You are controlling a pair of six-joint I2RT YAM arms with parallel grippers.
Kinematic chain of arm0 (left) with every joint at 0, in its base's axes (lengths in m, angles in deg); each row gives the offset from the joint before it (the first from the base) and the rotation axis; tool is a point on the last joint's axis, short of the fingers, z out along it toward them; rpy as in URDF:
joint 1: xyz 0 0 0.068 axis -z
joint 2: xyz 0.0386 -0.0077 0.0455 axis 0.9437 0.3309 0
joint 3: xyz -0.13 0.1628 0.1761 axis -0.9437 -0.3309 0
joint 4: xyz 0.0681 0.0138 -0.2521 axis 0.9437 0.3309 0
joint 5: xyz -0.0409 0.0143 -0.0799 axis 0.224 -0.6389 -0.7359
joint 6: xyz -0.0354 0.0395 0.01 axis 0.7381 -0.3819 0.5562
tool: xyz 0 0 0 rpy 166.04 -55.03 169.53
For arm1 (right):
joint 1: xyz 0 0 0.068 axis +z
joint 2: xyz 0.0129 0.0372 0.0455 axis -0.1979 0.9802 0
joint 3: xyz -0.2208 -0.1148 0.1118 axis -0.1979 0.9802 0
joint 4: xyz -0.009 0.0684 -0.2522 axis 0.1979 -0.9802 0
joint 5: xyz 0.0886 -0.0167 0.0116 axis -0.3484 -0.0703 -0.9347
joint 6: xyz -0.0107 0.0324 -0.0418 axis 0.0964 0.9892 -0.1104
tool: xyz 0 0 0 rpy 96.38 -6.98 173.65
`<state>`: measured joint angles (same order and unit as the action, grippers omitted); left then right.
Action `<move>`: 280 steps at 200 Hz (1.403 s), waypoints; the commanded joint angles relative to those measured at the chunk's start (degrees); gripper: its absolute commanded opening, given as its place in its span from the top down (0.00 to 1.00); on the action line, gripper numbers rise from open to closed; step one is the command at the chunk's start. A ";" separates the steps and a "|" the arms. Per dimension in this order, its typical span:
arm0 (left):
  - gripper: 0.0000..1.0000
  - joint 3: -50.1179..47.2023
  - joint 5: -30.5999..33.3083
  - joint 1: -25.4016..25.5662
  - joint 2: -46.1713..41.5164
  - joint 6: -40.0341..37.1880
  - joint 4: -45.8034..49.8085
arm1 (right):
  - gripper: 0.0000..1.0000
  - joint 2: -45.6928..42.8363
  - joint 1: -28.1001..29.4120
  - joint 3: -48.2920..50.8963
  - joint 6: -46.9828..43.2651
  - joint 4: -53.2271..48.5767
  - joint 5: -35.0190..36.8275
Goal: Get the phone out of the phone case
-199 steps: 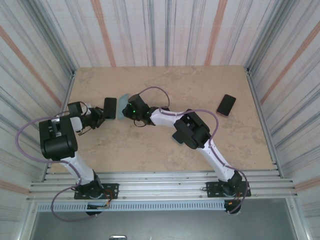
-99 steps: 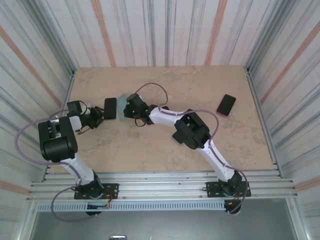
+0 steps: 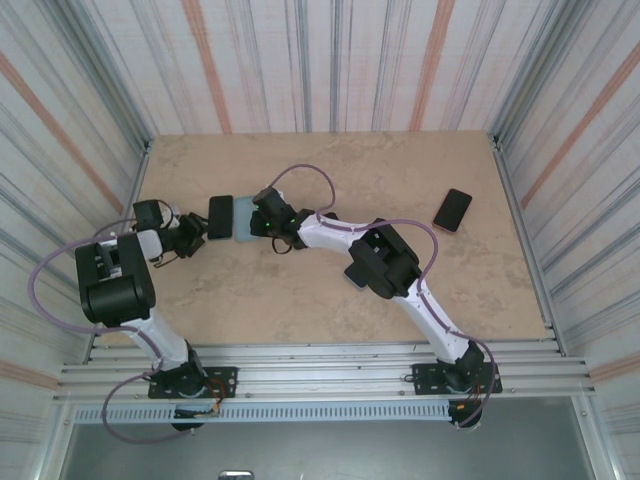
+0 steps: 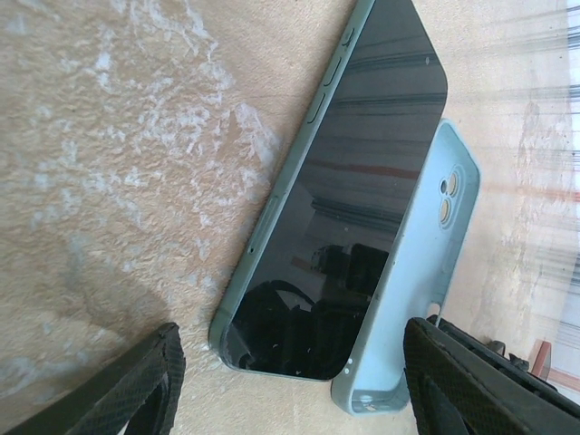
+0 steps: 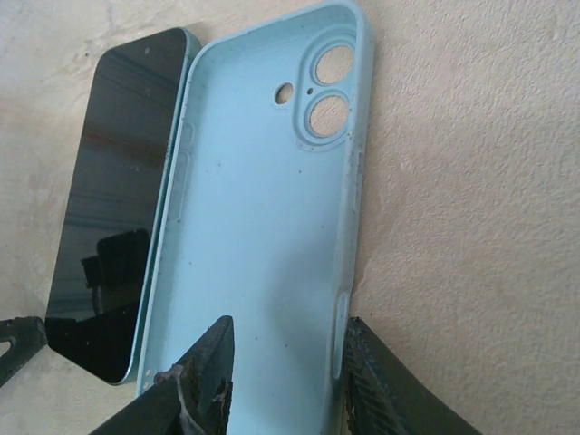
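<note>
Lying screen-up, dark phone (image 4: 349, 204) beside empty pale-blue case (image 5: 258, 236), edges touching.

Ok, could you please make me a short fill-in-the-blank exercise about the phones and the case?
1. The dark phone lies ____ the light-blue case, not inside it.
2. The case is ____, its inner side facing up.
3. On the table, a second phone lies near the ____ edge.
4. The jaws of the left gripper stand ____.
Missing words: beside; empty; right; open.
</note>
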<state>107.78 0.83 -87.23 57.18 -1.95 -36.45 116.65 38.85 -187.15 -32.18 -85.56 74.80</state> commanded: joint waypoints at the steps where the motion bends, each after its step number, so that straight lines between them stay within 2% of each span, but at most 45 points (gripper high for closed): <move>1: 0.33 0.92 0.49 -0.85 -2.46 -1.29 3.39 | 0.66 -0.05 0.59 -1.82 -1.63 -0.49 -1.13; 32: 0.33 1.25 -0.32 -0.85 -2.82 -1.30 3.50 | 0.68 0.40 0.50 -2.00 -0.47 0.56 -2.97; 73: 0.32 1.19 -0.92 -0.85 -3.13 -1.41 3.65 | 0.68 0.88 0.15 -2.43 -1.08 -0.26 -1.98; 152: 0.32 2.17 -3.10 -0.85 -6.69 -1.43 5.42 | 0.58 -5.61 -1.87 0.55 -5.90 0.61 -2.65; 175: 0.29 1.63 -4.21 -0.36 -9.61 -2.27 6.68 | 0.51 -9.76 -2.76 3.97 -10.35 0.52 -5.16; 211: 0.25 0.88 -4.90 2.44 -13.26 -3.69 9.20 | 0.35 -17.25 -5.09 10.63 -24.72 -1.66 -11.40; 252: 0.21 -0.12 -5.57 7.99 -15.83 -2.67 8.95 | 0.25 -26.15 -10.23 20.96 -36.46 -2.47 -19.78; 280: 0.19 -1.23 -6.14 11.64 -17.07 -0.20 6.43 | 0.12 -29.74 -14.07 25.49 -44.47 -3.79 -24.36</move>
<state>108.05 -3.80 -77.79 42.67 -3.59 -29.26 89.83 27.39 -164.92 -65.40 -86.52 56.69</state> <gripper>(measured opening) 0.811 0.845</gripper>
